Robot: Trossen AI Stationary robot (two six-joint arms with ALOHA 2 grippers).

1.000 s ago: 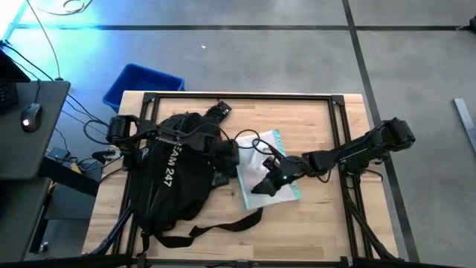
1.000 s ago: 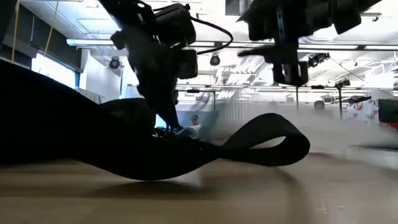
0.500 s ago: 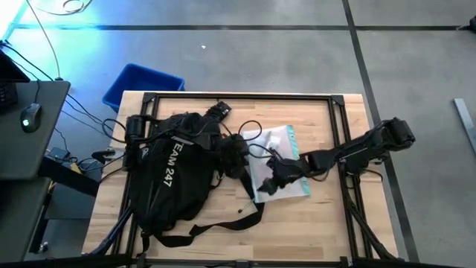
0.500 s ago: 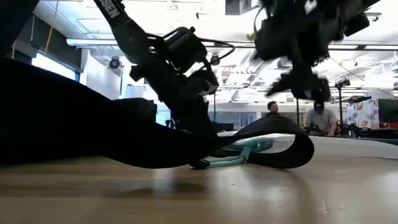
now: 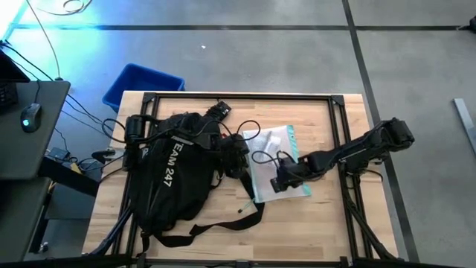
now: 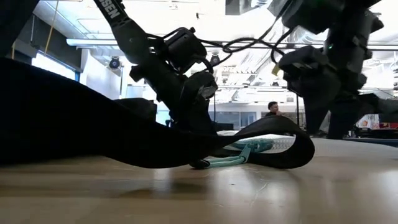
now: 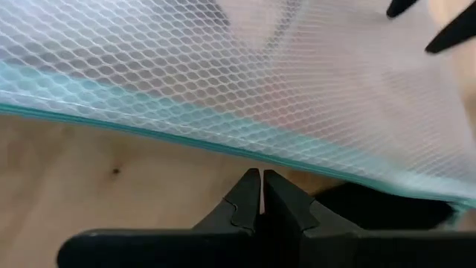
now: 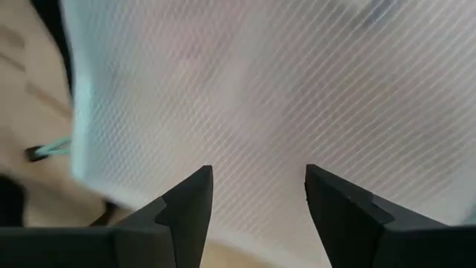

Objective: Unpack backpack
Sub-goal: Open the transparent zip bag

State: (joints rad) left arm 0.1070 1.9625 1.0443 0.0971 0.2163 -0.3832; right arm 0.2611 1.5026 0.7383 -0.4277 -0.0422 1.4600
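My right gripper (image 8: 256, 201) hangs over the white mesh pouch (image 5: 277, 161), fingers parted with a clear gap and nothing between them; in its wrist view the mesh fills the frame behind both dark fingers (image 8: 186, 205). From above, that gripper (image 5: 277, 182) sits on the pouch's near corner, the one away from the backpack, and the right arm (image 5: 357, 151) runs out from it past the pouch's far side to the table edge.

My left gripper (image 7: 260, 195) is pinched fully shut, tips touching, with nothing I can see caught in them. It hovers just off the pouch's teal-trimmed edge (image 7: 223, 138), bare wood below. In the overhead view I see that gripper (image 5: 236, 149) between the backpack and the pouch, right at the pouch's backpack-side edge.

The backpack (image 5: 175, 182) lies flat on the table (image 5: 327, 223) beside the pouch, on the side opposite the right arm, its white lettering facing up. One long black strap (image 6: 273, 140) loops out from it along the tabletop near the pouch, and a teal cord (image 6: 233, 160) lies on the wood under that loop. A blue bin (image 5: 141, 83) stands on the floor beyond the backpack's far end, off the table.
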